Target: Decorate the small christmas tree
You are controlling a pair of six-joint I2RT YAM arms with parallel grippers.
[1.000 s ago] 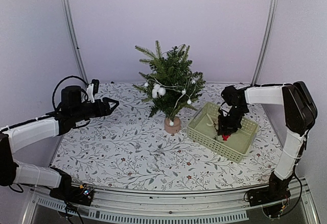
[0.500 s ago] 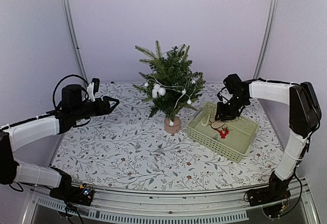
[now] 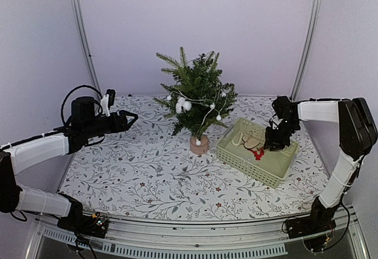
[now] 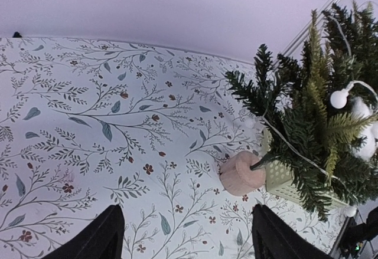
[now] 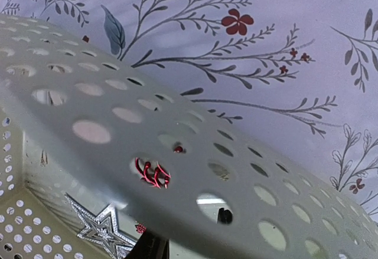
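Note:
The small christmas tree [image 3: 198, 97] stands mid-table on a round tan base [image 3: 199, 145], with a white bead string and white balls [image 3: 183, 104] on its branches. My left gripper [image 3: 127, 119] hovers open to the left of it; the left wrist view shows the tree [image 4: 319, 111] and its base [image 4: 242, 173] ahead of the open gripper [image 4: 186, 241]. My right gripper [image 3: 273, 144] sits low at the far right wall of the green basket [image 3: 269, 173]. Both dark fingers show in part in the right wrist view, behind the perforated basket wall [image 5: 177, 123].
Inside the basket lie a red ornament [image 3: 258, 153], pale wooden ornaments [image 3: 248, 142] and a silver star [image 5: 106, 229]. The red ornament [image 5: 152, 173] shows through the wall's holes. The basket sits close to the tree's right side. Metal frame posts stand at the back corners.
My right gripper rose off the red ornament, which stays in the basket, and moved right to the basket's far wall. The left arm has not moved.

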